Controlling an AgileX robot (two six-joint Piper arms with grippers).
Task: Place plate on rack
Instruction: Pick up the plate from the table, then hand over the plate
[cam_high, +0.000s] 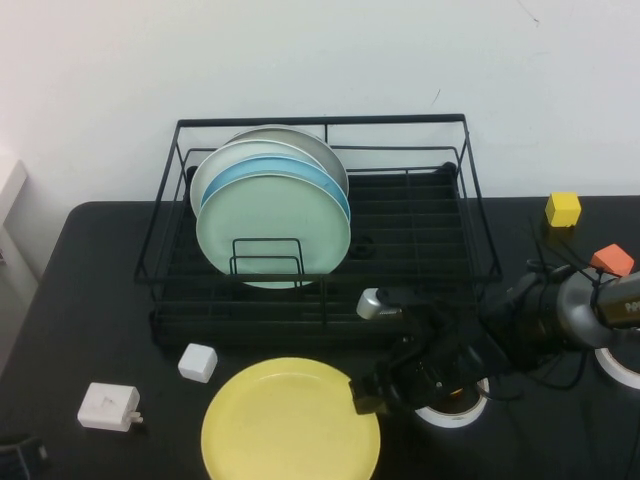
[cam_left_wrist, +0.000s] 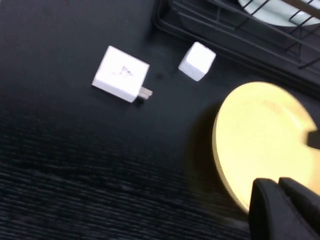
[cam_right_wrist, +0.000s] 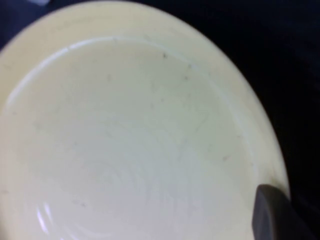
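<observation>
Right gripper (cam_high: 362, 397): at the plate's right rim, on the side away from the white blocks. One dark finger (cam_right_wrist: 272, 215) lies over the rim in the right wrist view; whether the jaws have closed on the rim cannot be told.

Left gripper (cam_left_wrist: 280, 207): dark tip seen only in its own wrist view, just off the plate's edge; holding nothing visible, jaws fully shut.

Plate (cam_high: 291, 422): large, round, pale yellow, lying flat on the black table (cam_high: 80, 300) just in front of the rack (cam_high: 320, 230), not yet in it. Judged stiff, smooth and likely slippery, breakable if dropped; too wide to span, so the raised rim is the only sensible hold, pinched top and underside.

Rack: black wire, already carrying upright plates at its left end, a pale-green plate (cam_high: 272, 228) foremost; right part of the base is free.

View notes: the high view alone shows the whole rack and free slots. The left wrist view shows the white charger (cam_left_wrist: 121, 74) and white cube (cam_left_wrist: 197, 60) beside the plate. The right wrist view alone shows faint rings at the plate's centre.
</observation>
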